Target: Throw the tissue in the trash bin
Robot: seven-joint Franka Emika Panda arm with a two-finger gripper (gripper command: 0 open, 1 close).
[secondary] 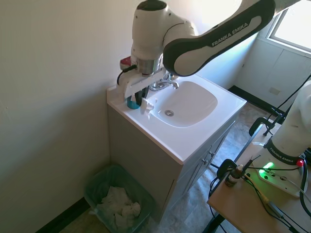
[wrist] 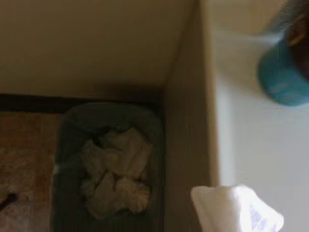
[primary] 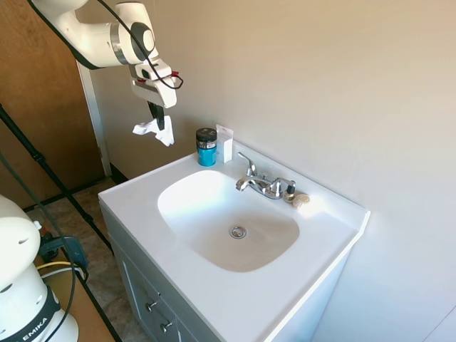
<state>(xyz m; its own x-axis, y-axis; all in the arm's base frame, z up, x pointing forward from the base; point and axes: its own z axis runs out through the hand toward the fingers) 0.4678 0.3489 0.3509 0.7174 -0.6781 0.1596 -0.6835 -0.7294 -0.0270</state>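
The hand (primary: 159,121) pinches the white tissue (primary: 154,130) and holds it in the air over the bench's (secondary: 194,141) wall-side end corner, apparently so it can swing past the edge to the trash bin (secondary: 104,182) on the floor beside the cabinet.

"FRANKA EMIKA" on arm (secondary: 228,34)
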